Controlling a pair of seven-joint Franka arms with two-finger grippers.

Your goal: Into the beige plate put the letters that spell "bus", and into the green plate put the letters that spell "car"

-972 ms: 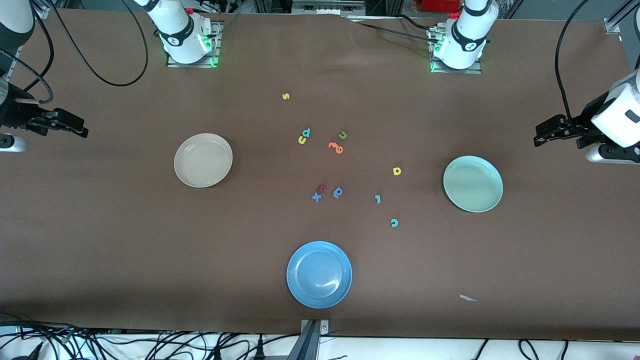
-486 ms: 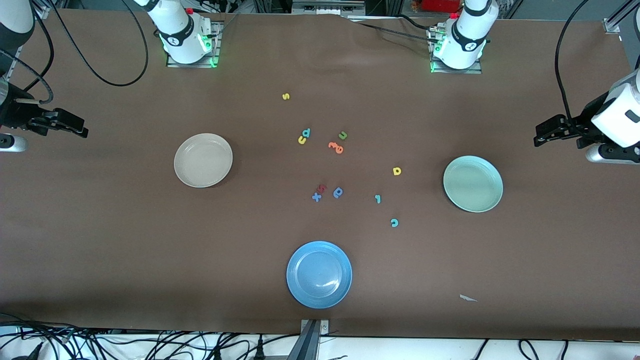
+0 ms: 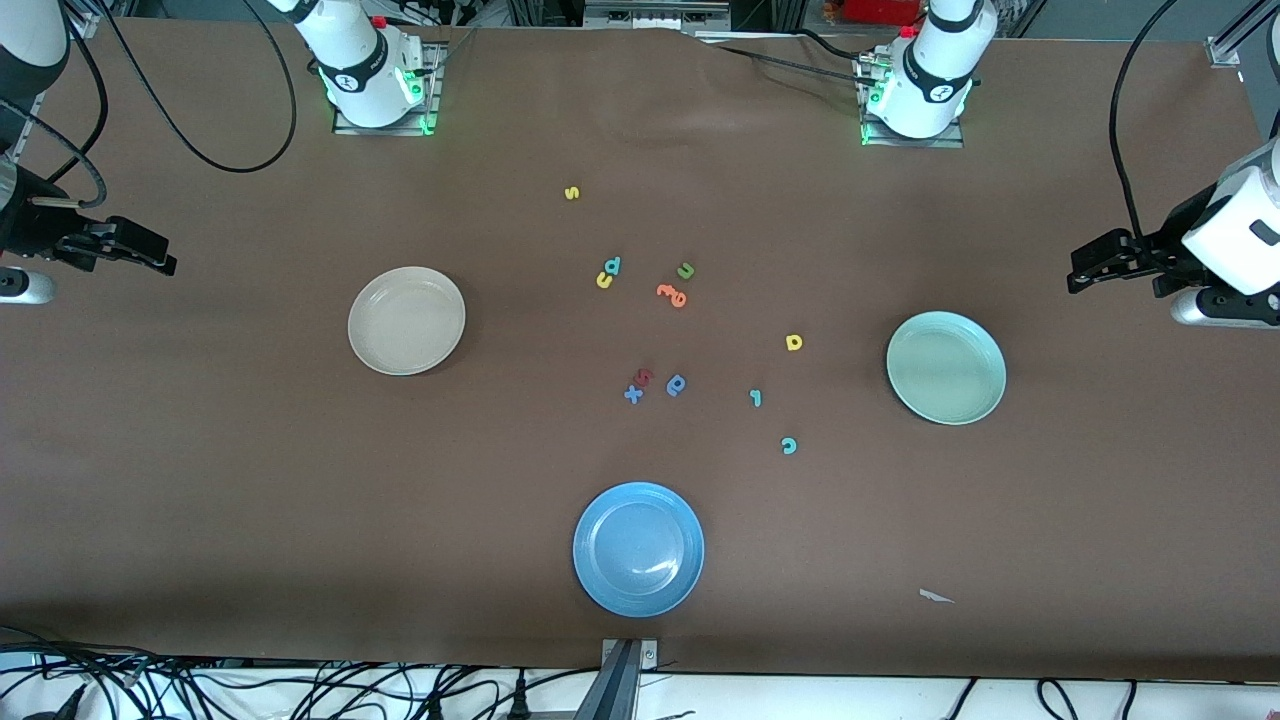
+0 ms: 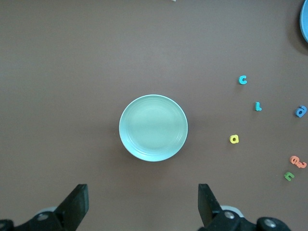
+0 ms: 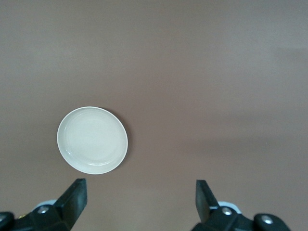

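Front view: c (image 3: 788,445), r (image 3: 755,398), a (image 3: 794,342) beside green plate (image 3: 945,367), closest to left gripper (image 3: 1085,268), splayed; right gripper (image 3: 150,250) splayed too

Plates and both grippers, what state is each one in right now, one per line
Round beige plate: empty.
Pale mint-green plate: empty.
Bright blue plate: empty.
Left gripper: open, holding nothing, waiting above the table at its own end.
Right gripper: open, holding nothing, waiting likewise.
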